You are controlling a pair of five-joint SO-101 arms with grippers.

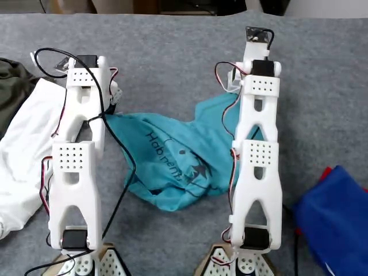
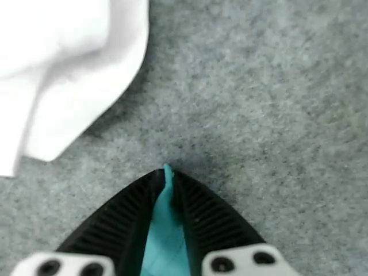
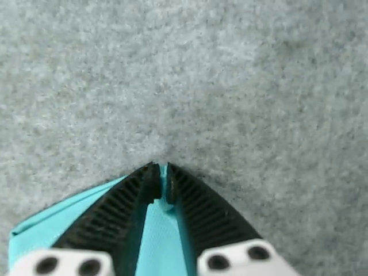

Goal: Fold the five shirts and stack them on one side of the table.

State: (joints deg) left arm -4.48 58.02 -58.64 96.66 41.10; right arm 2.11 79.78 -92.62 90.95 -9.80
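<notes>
At the tip of the left claw (image 2: 167, 172) a strip of the teal shirt (image 2: 164, 230) is pinched tight, the jaws closed on the cloth. The right claw (image 3: 161, 167) is clamped the same way on another edge of that shirt. Both tips sit low over the grey surface (image 3: 259, 86) and well apart. I judge the two grips are spread like this to draw the shirt's far edge straight before a fold.

From the high view the teal shirt lies between the two arms, its near part rumpled in a heap. A white shirt (image 1: 23, 149) lies just beside the left arm, overlapping a dark green shirt (image 1: 11, 86) at the edge. A blue shirt (image 1: 336, 218) sits at the opposite edge, with a red sliver (image 1: 325, 172) showing beneath it.

That makes four shirts plainly countable, one of each colour. The red piece is probably the fifth. Two arms and two claws are both on the one shirt.
</notes>
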